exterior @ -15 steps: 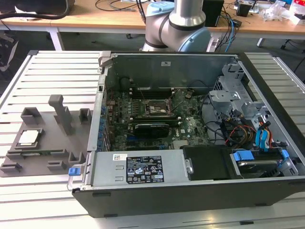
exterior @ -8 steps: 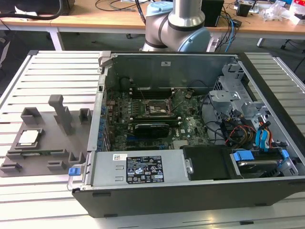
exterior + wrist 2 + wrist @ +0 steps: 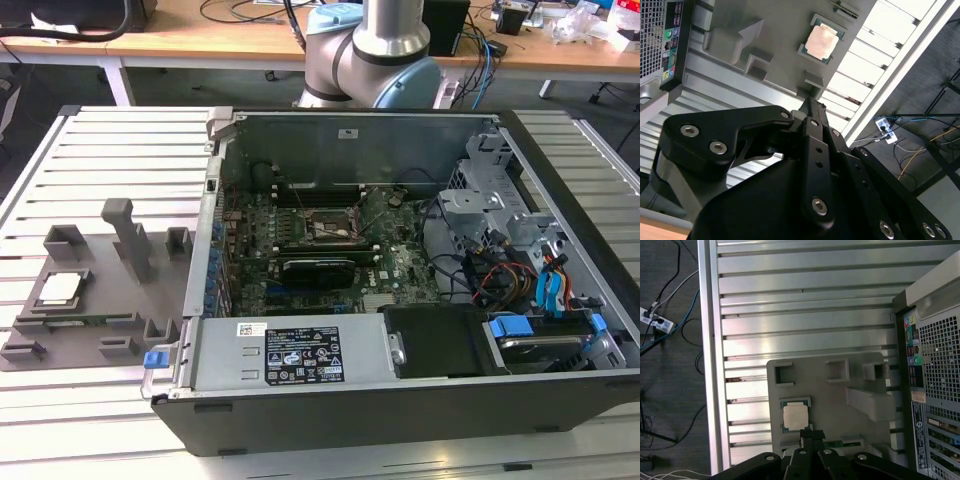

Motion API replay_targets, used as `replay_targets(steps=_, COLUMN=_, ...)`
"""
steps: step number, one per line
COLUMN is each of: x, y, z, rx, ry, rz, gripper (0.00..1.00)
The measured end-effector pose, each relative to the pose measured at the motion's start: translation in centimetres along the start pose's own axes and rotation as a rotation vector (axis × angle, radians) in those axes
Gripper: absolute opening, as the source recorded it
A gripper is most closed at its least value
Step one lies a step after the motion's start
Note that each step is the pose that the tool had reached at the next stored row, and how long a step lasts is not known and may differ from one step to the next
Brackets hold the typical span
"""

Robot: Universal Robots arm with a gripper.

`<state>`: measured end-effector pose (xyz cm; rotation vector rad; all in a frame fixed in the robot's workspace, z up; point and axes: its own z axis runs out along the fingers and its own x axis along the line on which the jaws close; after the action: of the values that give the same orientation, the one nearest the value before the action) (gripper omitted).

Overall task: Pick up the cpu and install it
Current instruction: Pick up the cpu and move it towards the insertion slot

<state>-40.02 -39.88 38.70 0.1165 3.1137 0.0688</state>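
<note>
Fingers are closed tip to tip w/ nothing between them; the gripper holds nothing and its tips point down at the grey tray. In both wrist views the tips sit near the cpu but apart from it, no contact.

The cpu lies flat, silver top up, in a square holder on the tray; in the exterior view it is at the exterior view's left, lower half of the frame, well apart from the computer case. The tray carries several raised grey blocks, incl. one tall post between cpu and case.

The case lies open on its side, filling the centre and the exterior view's right; its perforated back panel w/ ports shows in both wrist views. The green board is inside; the square socket sits mid-board, centre of frame.

Tray and case rest on a slatted metal table; the arm rises at top centre behind the case; a power strip lies on the floor beside the table.
</note>
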Motion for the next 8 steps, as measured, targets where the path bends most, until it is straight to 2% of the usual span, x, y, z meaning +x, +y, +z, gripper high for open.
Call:
replay_targets(steps=7, x=0.04, y=0.00, z=0.01, rx=-0.0001, ry=-0.0001, rz=0.000, gripper=0.11)
replay_targets(steps=8, x=0.04, y=0.00, z=0.00, rx=0.0000, ry=0.0000, rz=0.000, gripper=0.17)
